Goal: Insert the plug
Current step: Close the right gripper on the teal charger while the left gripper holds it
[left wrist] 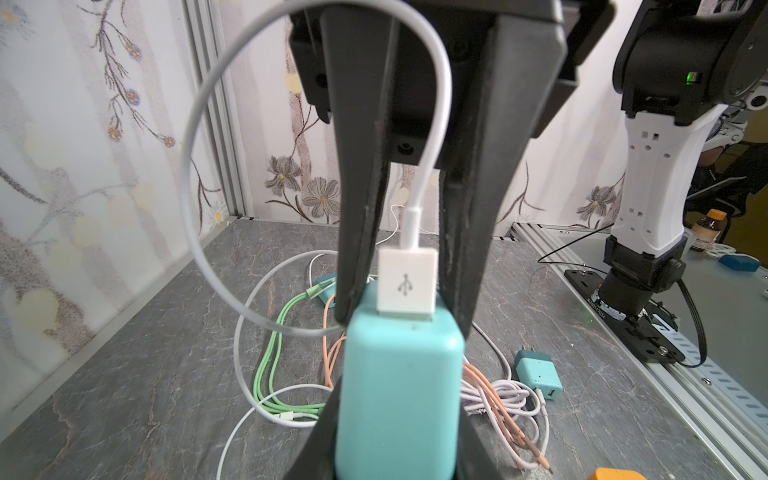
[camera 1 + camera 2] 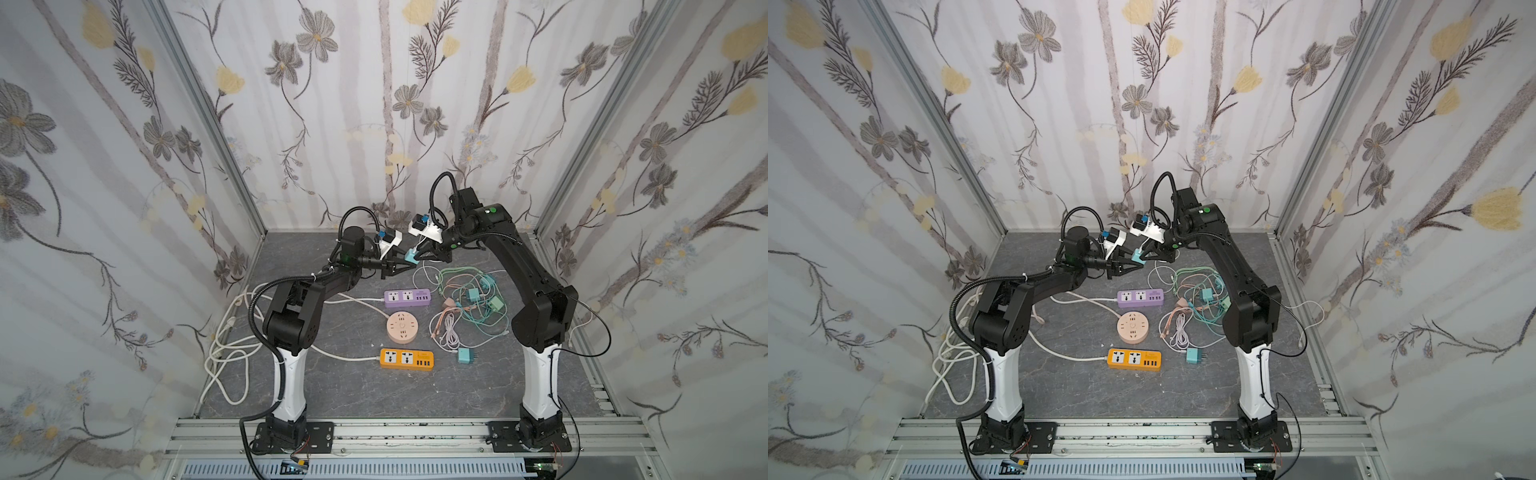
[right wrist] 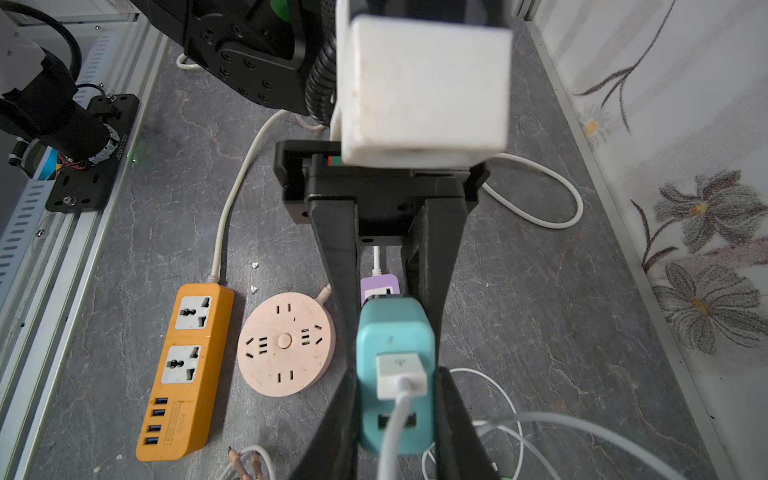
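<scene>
- The left gripper (image 3: 388, 309) is clamped on the sides of a teal charger (image 1: 399, 395); it holds the charger in the air over the far middle of the worktop (image 2: 374, 395).
- The right gripper (image 1: 404, 316) meets it nose to nose; its fingers sit tight against both sides of the charger's port end, not grasping the white USB plug (image 1: 407, 286); the plug looks seated in one of the charger's two ports, with no metal showing; the other port is empty.
- The white cable (image 1: 409, 228) runs back between the right gripper's fingers and swings out in a wide loop; it looks soft and springy and may tug on the plug, so it is no place to take hold.
- The charger looks like a small, light, hard plastic block with smooth rounded edges; it may twist in a pinch, so the flat opposite faces, clear of the ports, are the place to hold; its prongs are hidden in every view.
- The plug shell looks stiff and short; hold it by the shell and push straight along the port, since a slanted push could jam.
- Should the charger go into a socket next, the purple strip (image 2: 406, 297), the round pink socket (image 2: 402, 328) and the orange strip (image 2: 406, 360) lie on the worktop nearer the arm bases.
</scene>
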Tool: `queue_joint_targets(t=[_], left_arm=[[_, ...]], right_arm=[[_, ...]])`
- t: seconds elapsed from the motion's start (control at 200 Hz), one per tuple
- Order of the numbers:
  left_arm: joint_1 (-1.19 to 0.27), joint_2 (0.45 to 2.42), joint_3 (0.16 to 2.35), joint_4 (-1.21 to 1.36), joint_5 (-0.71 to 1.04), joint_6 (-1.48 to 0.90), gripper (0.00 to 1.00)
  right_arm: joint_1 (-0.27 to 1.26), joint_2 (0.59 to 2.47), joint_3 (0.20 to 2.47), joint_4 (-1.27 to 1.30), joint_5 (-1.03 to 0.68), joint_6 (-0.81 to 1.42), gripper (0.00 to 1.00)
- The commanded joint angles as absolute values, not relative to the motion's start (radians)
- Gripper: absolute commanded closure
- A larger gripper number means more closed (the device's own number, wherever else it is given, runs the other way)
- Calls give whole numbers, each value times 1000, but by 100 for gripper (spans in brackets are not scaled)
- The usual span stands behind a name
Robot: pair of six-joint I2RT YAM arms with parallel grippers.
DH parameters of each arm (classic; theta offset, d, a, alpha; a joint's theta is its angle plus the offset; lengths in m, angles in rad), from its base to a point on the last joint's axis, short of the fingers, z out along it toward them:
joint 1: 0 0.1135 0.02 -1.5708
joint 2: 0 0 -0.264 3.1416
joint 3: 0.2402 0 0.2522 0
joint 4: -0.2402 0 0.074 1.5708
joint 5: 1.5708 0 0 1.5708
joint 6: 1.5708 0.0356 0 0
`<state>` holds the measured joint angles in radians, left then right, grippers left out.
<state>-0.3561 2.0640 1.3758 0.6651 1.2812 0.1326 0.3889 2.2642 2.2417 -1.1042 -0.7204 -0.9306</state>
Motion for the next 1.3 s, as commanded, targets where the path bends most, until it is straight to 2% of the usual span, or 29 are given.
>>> queue_joint_targets(t=[0.0, 0.11, 0.25, 0.385, 0.51, 0.64, 0.805, 1.294], left_arm=[[-355, 2016, 1373, 453, 1197, 358, 100], [-363, 1981, 1393, 238, 1157, 545, 100], [-372, 1968, 1416, 103, 1145, 647, 100], [-378, 1965, 1421, 75, 1146, 669, 100], [-381, 1968, 1422, 76, 1156, 666, 100], [-379, 1968, 1412, 94, 1155, 653, 100], [-380, 1966, 1407, 100, 1166, 650, 100], [-384, 1968, 1405, 146, 1186, 612, 100]], right_arm=[[395, 2247, 2239, -1171, -630, -979, 67], [405, 2241, 2238, -1191, -561, -1007, 59], [420, 2238, 2242, -1212, -526, -1035, 56], [423, 2231, 2243, -1199, -597, -1021, 55], [423, 2235, 2244, -1169, -637, -997, 44], [412, 2228, 2250, -1169, -655, -990, 41], [415, 2238, 2247, -1174, -645, -993, 42], [453, 2295, 2254, -1159, -605, -1003, 57]])
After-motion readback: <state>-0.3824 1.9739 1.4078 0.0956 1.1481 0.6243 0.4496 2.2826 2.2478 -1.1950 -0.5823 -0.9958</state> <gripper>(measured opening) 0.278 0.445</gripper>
